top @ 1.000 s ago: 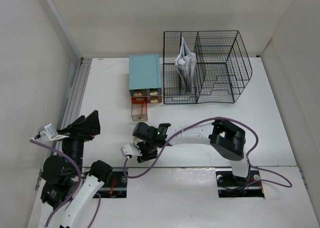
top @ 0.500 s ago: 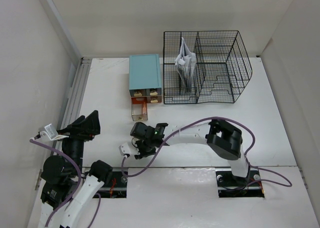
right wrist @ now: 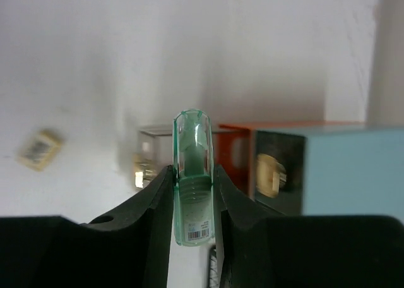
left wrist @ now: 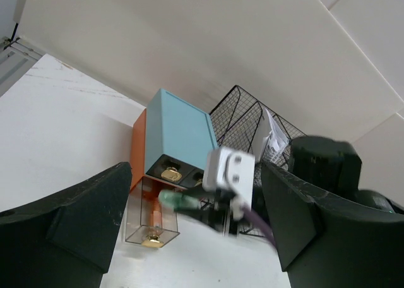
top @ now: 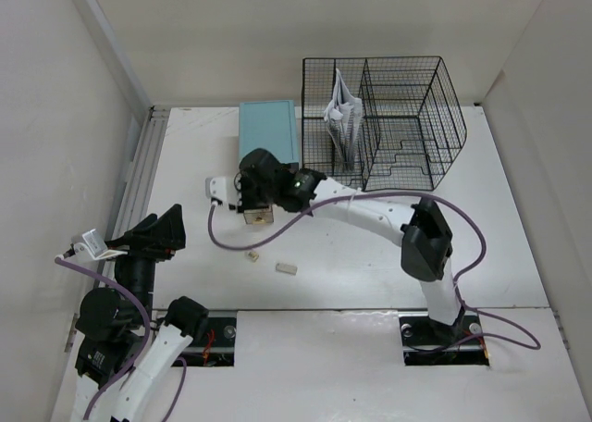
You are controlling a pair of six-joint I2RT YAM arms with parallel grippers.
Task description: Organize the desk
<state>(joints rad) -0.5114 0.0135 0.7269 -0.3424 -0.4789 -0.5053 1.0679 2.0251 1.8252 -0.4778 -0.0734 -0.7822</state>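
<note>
1. Desk (top: 388,237): flat white top filling the middle of the top view, with walls around it and a rail (top: 139,177) down its left edge. It's rigid and fixed, so there's nothing on it to grip. The work is the loose stuff on top.
2. Right gripper (right wrist: 192,172): clamped on a green see-through tube (right wrist: 192,136). The jaws sit on its ribbed mid-section and the rounded end pokes out past the tips.
3. That arm is stretched to the upper centre of the top view, at the front of the teal drawer box (top: 268,130). In the left wrist view the tube sits just over the pulled-out clear drawer (left wrist: 150,215). Can't tell if it touches.
4. Tube handling, my read: light, stiff and smooth plastic, so slippery. The ribbed band is the right hold. The wall looks thin, so go easy on the squeeze.
5. Left gripper (top: 155,229): jaws wide apart with nothing in them, lower left of the top view, well away from the box.
6. Loose on the desk, lower centre: a beige bit (top: 250,254) and a white block (top: 286,268), near each other but not touching. Both look small, low and light, so the fingertips would need to go right down to the surface. Take the block across its short width.
7. Wire rack (top: 407,117) at upper right, just beside the box. Papers (top: 340,117) stand in its left compartment. They're floppy, so I'd pinch an edge rather than push.
</note>
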